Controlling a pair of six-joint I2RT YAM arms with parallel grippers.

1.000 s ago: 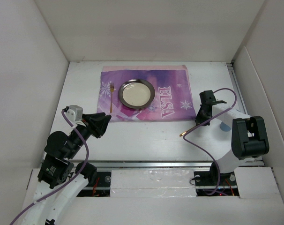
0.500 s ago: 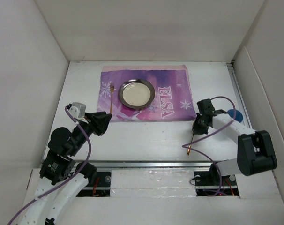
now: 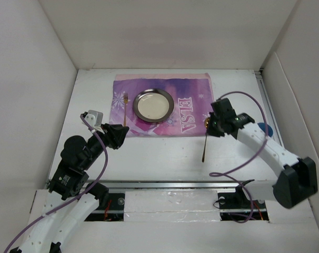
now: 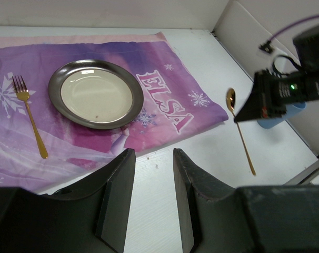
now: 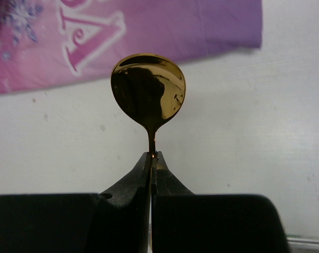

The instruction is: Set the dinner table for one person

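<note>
The white dinner table carries a purple "ELSA" mat with a round metal plate and a gold fork to the plate's left. My right gripper is shut on a gold spoon near its bowl and holds it above the table just off the mat's front right corner, handle pointing toward me. In the right wrist view the spoon's bowl stands above the closed fingers. My left gripper is open and empty near the mat's front left corner.
A blue cup stands at the right, partly behind the right arm; it also shows in the left wrist view. White walls enclose the table on three sides. A metal rail runs along the near edge.
My right gripper has carried the spoon left and away from me, toward the mat's front right corner. The spoon now points straight toward me. My left arm shifted slightly right.
</note>
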